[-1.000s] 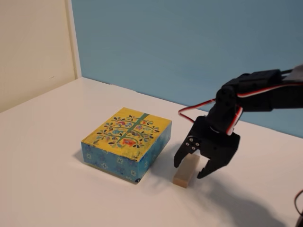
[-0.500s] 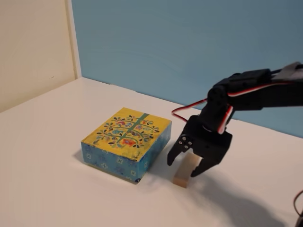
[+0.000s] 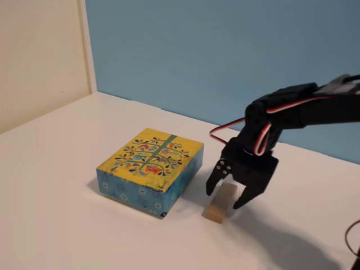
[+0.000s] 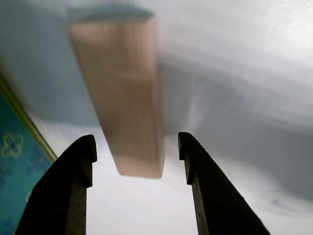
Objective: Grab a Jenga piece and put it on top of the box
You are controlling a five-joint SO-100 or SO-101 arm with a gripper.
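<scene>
Light-tan wood, plain and unmarked: the Jenga piece [image 3: 220,203] lying flat on the white desk [image 3: 56,225], just beside the right-hand side of the box [image 3: 151,170] in the fixed view, not touching it. Yellow lid with tree-and-flower pattern and green stripe, blue patterned sides, nothing on top yet.

Black hand [image 3: 223,201] poised over the far half of the block, jaws spread wide and holding nothing. In the wrist view, block [image 4: 122,98] blurred, running lengthways between the two dark fingers [image 4: 73,196], with clear gaps either side; a strip of the box's blue side [image 4: 12,161] at the left edge.

Step in hand, by the look of it: final descent and closing. Best done by lowering straight down until the fingertips reach below the block's top edge, keeping it centred between them, then closing across the narrow width. Worth watching the finger nearest the box, so as not to nudge its wall. Afterwards, a lift high enough to clear the lid's edge before moving across.
</scene>
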